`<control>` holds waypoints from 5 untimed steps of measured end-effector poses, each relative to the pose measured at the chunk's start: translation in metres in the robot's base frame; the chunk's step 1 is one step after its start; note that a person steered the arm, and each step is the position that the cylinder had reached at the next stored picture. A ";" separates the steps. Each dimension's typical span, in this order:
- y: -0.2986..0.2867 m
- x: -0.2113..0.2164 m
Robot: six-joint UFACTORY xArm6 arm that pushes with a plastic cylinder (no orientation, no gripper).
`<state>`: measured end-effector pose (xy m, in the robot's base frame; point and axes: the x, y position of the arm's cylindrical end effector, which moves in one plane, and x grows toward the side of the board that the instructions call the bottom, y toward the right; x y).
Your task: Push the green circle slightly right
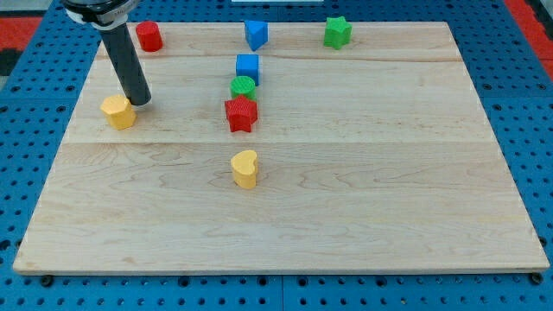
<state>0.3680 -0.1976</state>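
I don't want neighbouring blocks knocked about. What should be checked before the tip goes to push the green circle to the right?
1. Green circle in view: ok.
2. My tip at the circle's left side: not ok; it sits far toward the view's left, beside the yellow block.
3. Circle free of neighbours: not ok; blue cube and red star crowd it.
4. Board right of the circle free: ok.

Circle (243, 85) sits between cube (248, 67) and star (241, 113).

Bright even overhead light, sharp focus throughout, short soft shadows under blocks, no glare on wooden board (346, 173).
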 end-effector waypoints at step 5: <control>0.070 -0.006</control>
<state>0.3619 -0.1276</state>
